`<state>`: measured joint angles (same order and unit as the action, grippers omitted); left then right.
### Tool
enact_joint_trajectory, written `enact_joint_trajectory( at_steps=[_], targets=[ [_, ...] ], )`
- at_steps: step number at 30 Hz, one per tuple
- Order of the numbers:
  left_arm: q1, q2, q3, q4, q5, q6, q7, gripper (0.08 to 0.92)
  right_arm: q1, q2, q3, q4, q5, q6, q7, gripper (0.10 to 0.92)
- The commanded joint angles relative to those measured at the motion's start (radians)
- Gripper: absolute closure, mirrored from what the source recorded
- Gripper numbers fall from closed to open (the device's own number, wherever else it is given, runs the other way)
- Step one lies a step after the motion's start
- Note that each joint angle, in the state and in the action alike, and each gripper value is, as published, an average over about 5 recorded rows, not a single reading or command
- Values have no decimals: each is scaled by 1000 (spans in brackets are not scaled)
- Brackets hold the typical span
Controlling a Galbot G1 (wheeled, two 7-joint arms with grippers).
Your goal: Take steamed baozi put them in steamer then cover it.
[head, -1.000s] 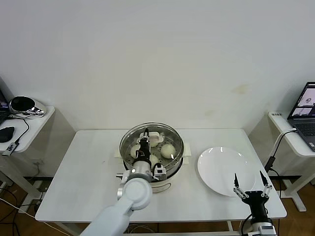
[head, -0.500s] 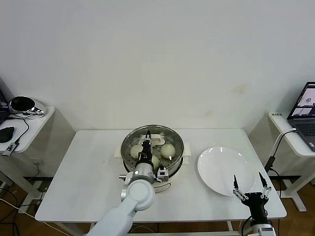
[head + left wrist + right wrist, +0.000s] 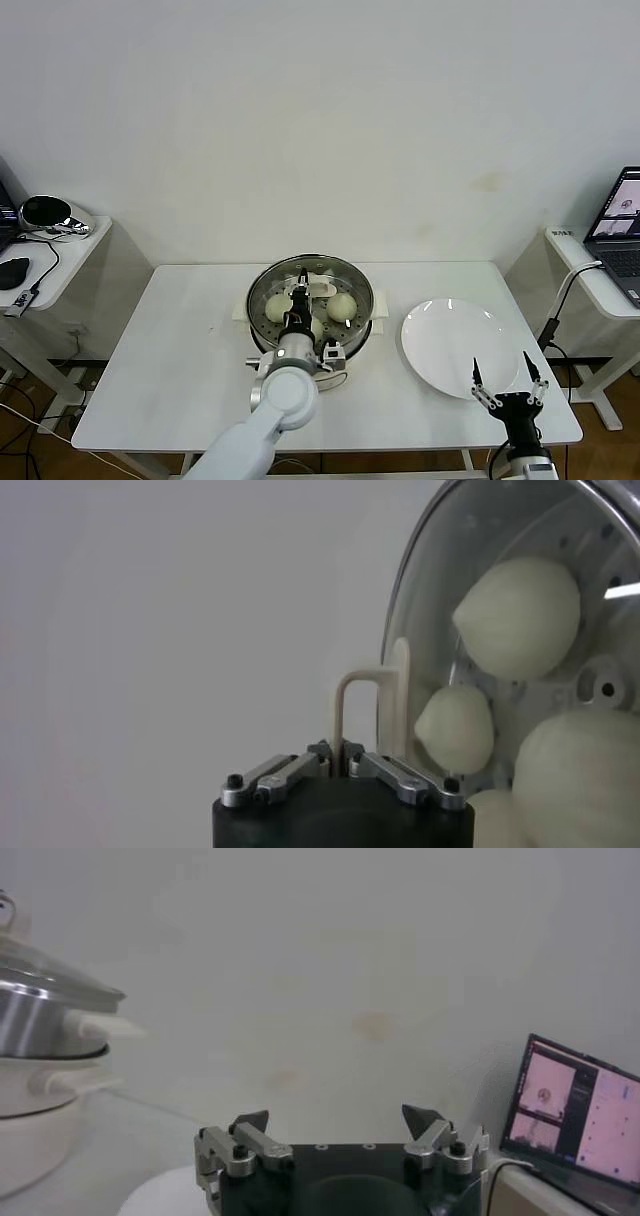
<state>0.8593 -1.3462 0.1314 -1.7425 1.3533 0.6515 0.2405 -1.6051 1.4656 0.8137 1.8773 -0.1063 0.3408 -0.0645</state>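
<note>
The steel steamer (image 3: 262, 325) stands mid-table on its cream-white base. Cream-white baozi (image 3: 277, 307) lie inside it under the clear glass cover (image 3: 355, 285), which rests over the pot. My left gripper (image 3: 301, 283) is above the cover and shut on its cream-white bar handle (image 3: 343, 708). In the left wrist view baozi (image 3: 520, 615) show through the glass. My right gripper (image 3: 509, 374) is open and empty at the table's front right, over the near edge of the white plate (image 3: 440, 340). The steamer also shows in the right wrist view (image 3: 40, 1018).
The white plate lies right of the steamer. A side table with a laptop (image 3: 620, 235) stands at the far right. Another side table at the far left holds a shiny metal object (image 3: 48, 215) and cables.
The cover, held by my left gripper, has shifted slightly right and settled over the steamer. My right gripper has barely moved.
</note>
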Motion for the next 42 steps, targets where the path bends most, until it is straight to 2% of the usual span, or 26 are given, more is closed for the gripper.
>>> enact_joint_trajectory(
  at_steps=[1, 6, 11, 16, 19, 21, 23, 25, 29, 34, 38, 42],
  targets=[
    [16, -5, 1, -43, -5, -4, -23, 779, 0, 2, -7, 0, -1, 0, -1, 203],
    [78, 33, 3, -148, -44, -8, -44, 632, -1, 2, -11, 0, -3, 1, -1, 203],
    [183, 100, -13, -272, -144, -45, -106, 484, -3, 0, -15, -4, -3, 3, -1, 203],
    [319, 167, -125, -433, -343, -111, -198, 346, -7, -9, -25, -11, -2, 7, -1, 203],
    [455, 192, -285, -501, -637, -234, -273, 260, -9, -18, -28, -11, 7, 6, -6, 203],
    [567, 199, -433, -493, -891, -420, -324, 212, -9, -19, -36, -4, 19, -6, -14, 203],
    [670, 193, -589, -453, -1113, -614, -373, 187, -10, -21, -49, 1, 32, -22, -22, 203],
    [752, 181, -710, -419, -1293, -725, -411, 180, -10, -26, -66, 0, 49, -34, -27, 203],
    [891, 163, -809, -436, -1558, -736, -448, 177, -19, -48, -100, -13, 95, -61, -32, 203],
    [1043, 124, -811, -490, -1747, -711, -465, 177, -63, -112, -149, -1, 165, -99, -56, 203],
    [1083, 73, -794, -471, -1792, -677, -464, 177, -102, -148, -164, 27, 229, -123, -69, 203],
    [1099, 40, -761, -417, -1741, -732, -433, 177, -130, -163, -167, 45, 260, -136, -74, 203]
  ],
)
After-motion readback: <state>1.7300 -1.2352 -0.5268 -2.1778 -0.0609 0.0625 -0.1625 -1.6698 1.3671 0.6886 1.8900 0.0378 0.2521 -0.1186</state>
